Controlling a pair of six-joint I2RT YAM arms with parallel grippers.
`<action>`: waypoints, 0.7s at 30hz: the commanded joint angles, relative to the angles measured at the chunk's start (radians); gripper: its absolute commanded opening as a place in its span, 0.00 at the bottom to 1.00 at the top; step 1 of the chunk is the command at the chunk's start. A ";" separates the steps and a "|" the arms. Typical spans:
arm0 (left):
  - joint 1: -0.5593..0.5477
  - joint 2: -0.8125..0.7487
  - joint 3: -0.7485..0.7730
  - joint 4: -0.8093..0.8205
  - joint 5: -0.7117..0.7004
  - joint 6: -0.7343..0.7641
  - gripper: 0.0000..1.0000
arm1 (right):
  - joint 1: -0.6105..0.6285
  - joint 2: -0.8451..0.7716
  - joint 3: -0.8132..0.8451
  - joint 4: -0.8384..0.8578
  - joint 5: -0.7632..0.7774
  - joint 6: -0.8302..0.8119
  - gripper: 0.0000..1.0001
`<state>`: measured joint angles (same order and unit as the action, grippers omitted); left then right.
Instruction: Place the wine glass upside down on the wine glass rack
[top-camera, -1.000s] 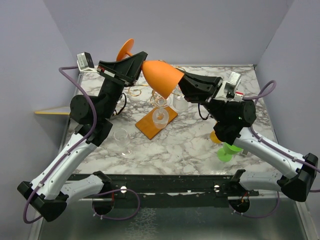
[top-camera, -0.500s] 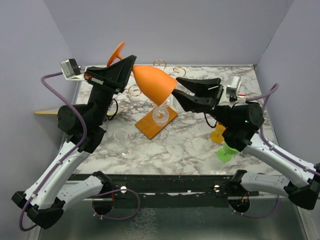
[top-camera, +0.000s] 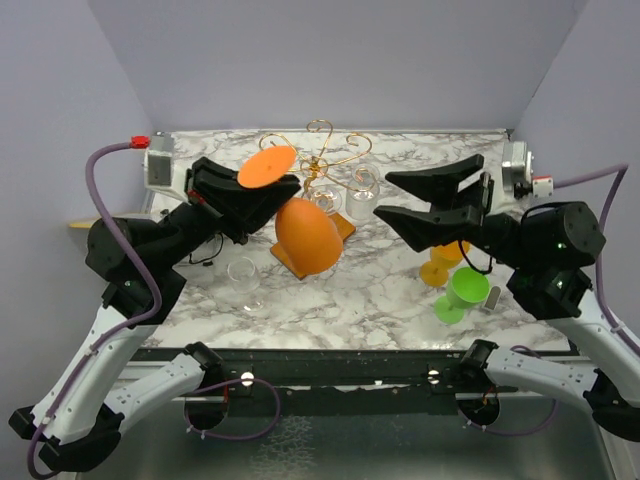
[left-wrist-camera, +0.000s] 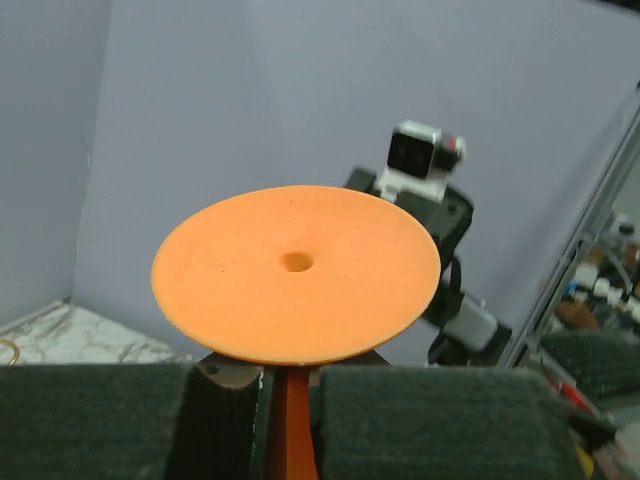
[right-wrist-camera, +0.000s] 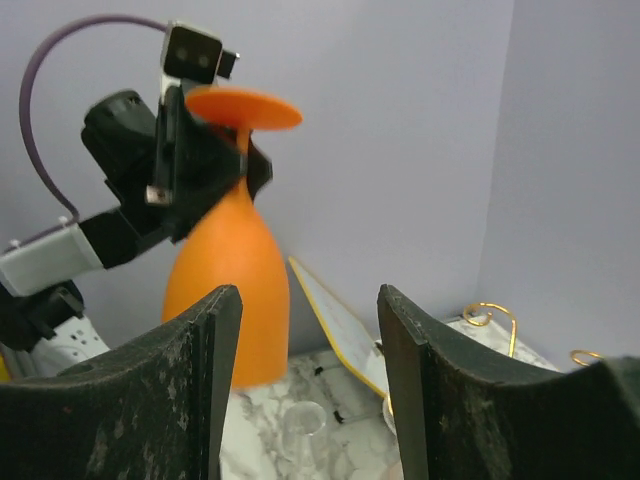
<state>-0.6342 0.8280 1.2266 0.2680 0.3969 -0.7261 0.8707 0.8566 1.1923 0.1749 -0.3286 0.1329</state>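
One orange wine glass hangs foot up and bowl down in the left hand, which is clamped on the stem just under the foot disc. The glass is just in front of the wine glass rack and hides the near end of its wooden base from above. Its long axis is close to vertical, tilted slightly. The gold scrolls lie beyond the foot and a little to its right. The right hand is spread wide and empty, and stands right of the rack, apart from the glass. The left arm looks nearer, but I judge it must next pass the glass to the right hand.
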 joint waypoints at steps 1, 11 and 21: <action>0.002 -0.012 0.008 -0.213 0.287 0.275 0.00 | 0.005 0.079 0.162 -0.284 -0.014 0.160 0.62; 0.001 -0.116 -0.091 -0.326 0.445 0.633 0.00 | 0.005 0.219 0.314 -0.377 -0.093 0.451 0.63; 0.003 -0.090 -0.024 -0.519 0.439 0.840 0.00 | 0.005 0.357 0.323 -0.185 -0.361 0.706 0.62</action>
<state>-0.6342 0.7280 1.1656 -0.1501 0.8158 -0.0181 0.8707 1.1755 1.4876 -0.1059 -0.5259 0.6971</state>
